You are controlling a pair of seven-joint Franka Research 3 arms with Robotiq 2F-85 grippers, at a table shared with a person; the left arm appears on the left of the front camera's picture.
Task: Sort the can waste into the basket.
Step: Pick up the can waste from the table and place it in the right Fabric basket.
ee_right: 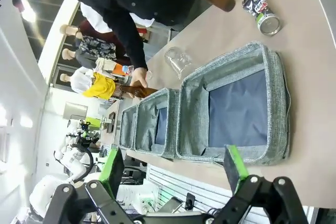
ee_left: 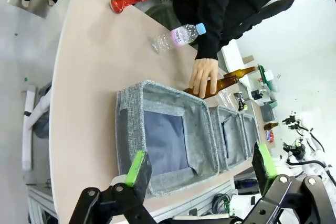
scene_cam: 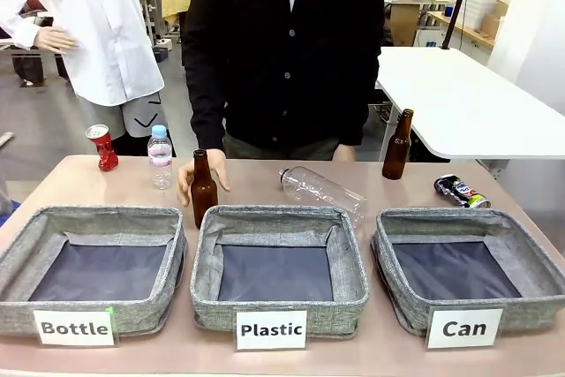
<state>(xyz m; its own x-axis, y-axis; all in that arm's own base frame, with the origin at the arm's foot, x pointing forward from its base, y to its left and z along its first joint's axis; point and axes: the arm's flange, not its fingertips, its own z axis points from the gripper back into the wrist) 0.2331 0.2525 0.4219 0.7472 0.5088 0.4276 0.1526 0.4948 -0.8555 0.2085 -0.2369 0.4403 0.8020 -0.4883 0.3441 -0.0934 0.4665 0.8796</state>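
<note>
Front view worries me first for the red can (scene_cam: pixel 102 147). It stands at the far left of the counter (scene_cam: pixel 256 187), well apart from the Can basket (scene_cam: pixel 468 216) at the right. A water bottle (scene_cam: pixel 160 156) is just beside it, so a reach there may knock the bottle over. Both cans are crushed and dented, so a grip may slip. The dark can (scene_cam: pixel 461 191) lies on its side just behind the basket. My left claw (ee_left: pixel 201 163) and right claw (ee_right: pixel 173 163) are both released and empty.
</note>
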